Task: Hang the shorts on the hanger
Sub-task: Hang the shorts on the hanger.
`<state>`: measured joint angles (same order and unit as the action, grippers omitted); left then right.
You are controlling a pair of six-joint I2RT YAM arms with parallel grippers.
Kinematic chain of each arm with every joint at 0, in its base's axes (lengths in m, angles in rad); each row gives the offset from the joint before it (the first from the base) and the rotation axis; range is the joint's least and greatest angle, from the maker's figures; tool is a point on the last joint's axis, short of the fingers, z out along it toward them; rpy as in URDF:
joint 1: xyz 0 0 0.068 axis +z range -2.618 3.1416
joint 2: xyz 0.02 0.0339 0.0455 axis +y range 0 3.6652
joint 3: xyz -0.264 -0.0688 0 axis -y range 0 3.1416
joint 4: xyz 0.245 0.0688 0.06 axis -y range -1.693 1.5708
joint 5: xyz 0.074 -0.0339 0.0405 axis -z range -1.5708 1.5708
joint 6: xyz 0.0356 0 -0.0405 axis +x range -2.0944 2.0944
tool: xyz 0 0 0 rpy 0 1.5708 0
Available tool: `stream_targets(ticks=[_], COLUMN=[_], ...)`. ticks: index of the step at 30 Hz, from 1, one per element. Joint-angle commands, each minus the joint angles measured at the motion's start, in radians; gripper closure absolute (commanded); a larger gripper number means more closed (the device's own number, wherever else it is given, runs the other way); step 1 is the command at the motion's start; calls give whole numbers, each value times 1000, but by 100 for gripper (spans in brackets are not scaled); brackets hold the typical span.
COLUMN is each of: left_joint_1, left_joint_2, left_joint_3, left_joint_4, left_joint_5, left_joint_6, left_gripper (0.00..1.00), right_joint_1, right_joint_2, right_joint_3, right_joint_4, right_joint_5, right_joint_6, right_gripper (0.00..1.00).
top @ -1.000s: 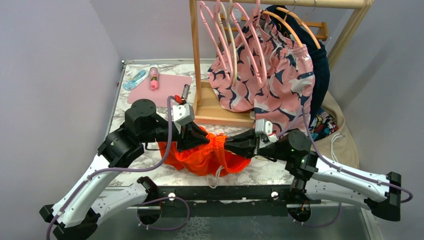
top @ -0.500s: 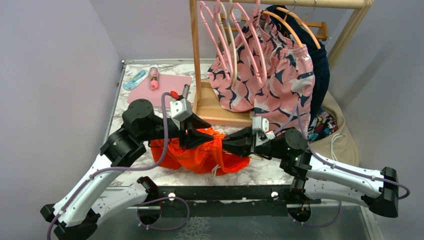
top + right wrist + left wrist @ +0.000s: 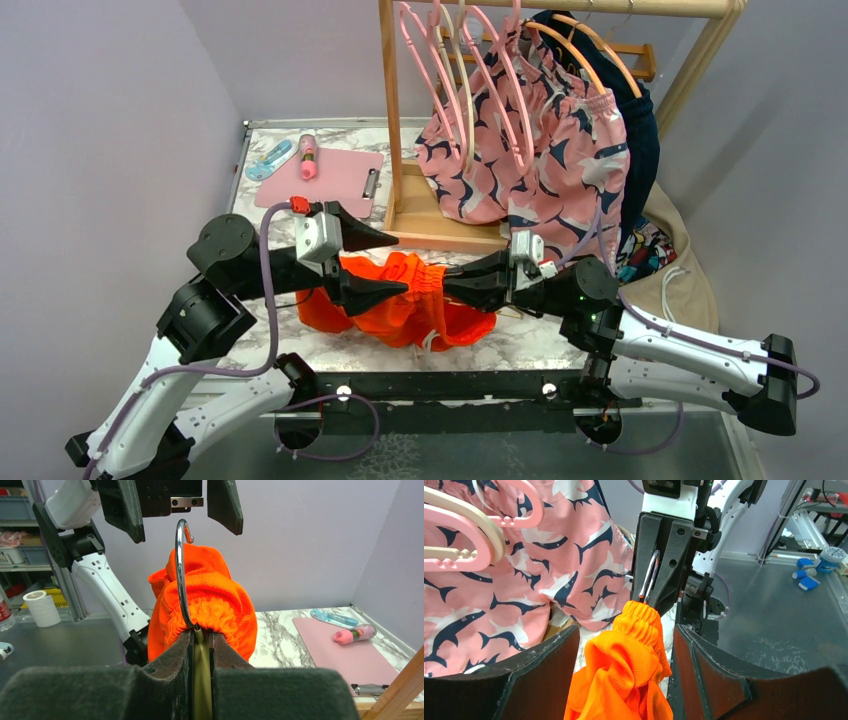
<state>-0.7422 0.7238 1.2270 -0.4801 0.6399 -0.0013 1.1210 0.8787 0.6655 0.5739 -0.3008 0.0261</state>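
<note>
The right hand is pressed together on the pale-yellow neck of the hanger, pinching it just below its metal hook, which stands straight up out of the fingers in the right wrist view. The orange-red shorts are bunched around that neck, their elastic waistband gathered tight against the base of the hook. The rest of the fabric hangs in loose folds above the marble bench near its front edge, between the two arms. A white drawstring trails from the lower folds. Facing it, the left hand is spread wide, one finger above and one below the waistband end of the shorts; in the left wrist view the fabric rises between the two pads, and whether it touches them cannot be told. Behind stands a wooden rack with pink hangers and shark-patterned pink shorts, and at the bench's far left corner lies a pink mat.
</note>
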Motion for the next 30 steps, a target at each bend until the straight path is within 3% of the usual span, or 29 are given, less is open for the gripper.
stream_targets(ticks=[1,16,24,30], left_joint_1=[-10,-77,-120,-163], left_joint_2=[45,100,154,190], left_joint_3=[56,39,56,64], left_joint_4=[-148,-248,-285,-326], left_joint_5=[-30,-115,-162,-208], left_joint_6=[113,244,285,325], left_gripper=[28,26,36,49], right_joint_1=[5,5,5,5], right_joint_2=[-15,-17,0,0], right_joint_3=[66,103,120,138], right_joint_4=[51,-63,-81,-111], right_joint_5=[14,-3,-34,-51], right_joint_6=[-15,-53,-60,-75], right_gripper=[99,99,99,99])
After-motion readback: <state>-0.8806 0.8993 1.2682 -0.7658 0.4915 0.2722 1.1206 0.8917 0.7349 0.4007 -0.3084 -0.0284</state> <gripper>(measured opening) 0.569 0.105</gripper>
